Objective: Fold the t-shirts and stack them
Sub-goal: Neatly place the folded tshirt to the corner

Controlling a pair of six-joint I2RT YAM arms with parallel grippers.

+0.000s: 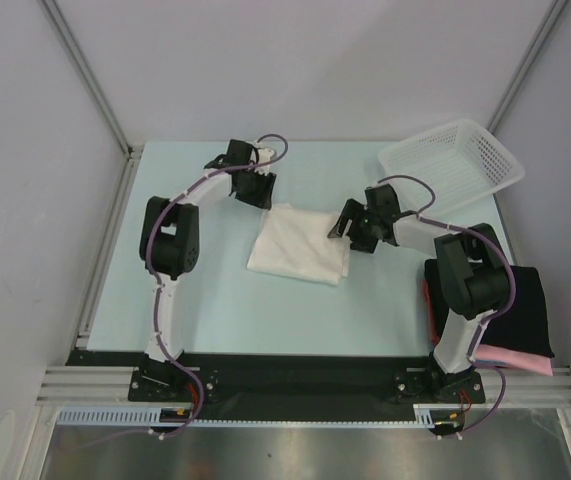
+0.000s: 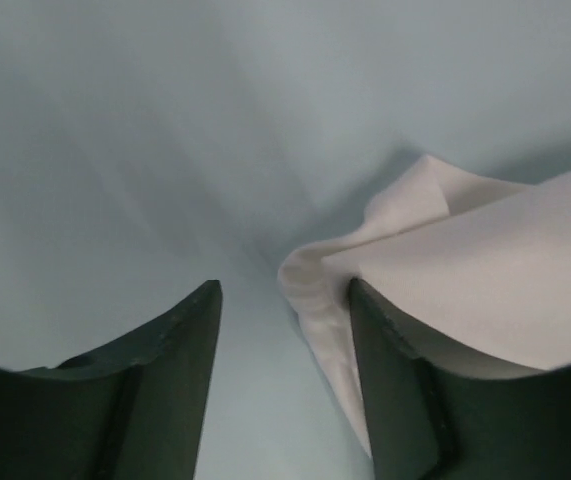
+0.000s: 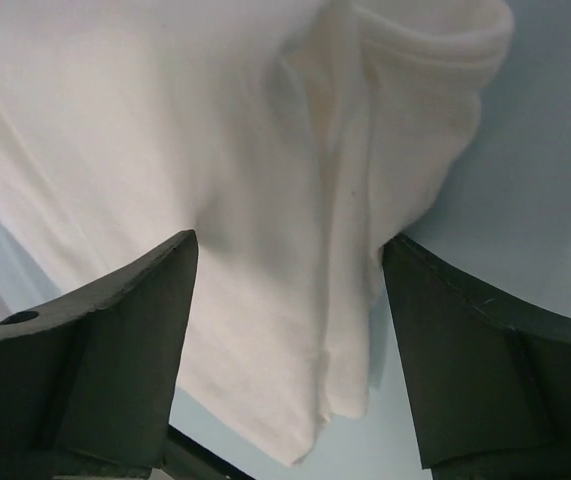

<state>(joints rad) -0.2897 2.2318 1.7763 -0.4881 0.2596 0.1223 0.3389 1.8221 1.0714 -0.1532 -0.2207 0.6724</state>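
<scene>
The white t-shirt (image 1: 300,245) lies folded into a rough rectangle on the middle of the pale blue table. My left gripper (image 1: 262,190) is open at the shirt's far left corner; in the left wrist view its jaws straddle the corner of the white cloth (image 2: 317,300). My right gripper (image 1: 350,228) is open at the shirt's right edge; in the right wrist view the white cloth (image 3: 265,200) lies between and beyond the open jaws. The black t-shirt (image 1: 523,310) lies folded at the right front, on top of the pink t-shirt (image 1: 515,362).
A white plastic mesh basket (image 1: 452,165) stands at the far right of the table (image 1: 215,310). Grey walls and an aluminium frame (image 1: 105,255) bound the table. The arm bases are bolted on the black strip at the near edge.
</scene>
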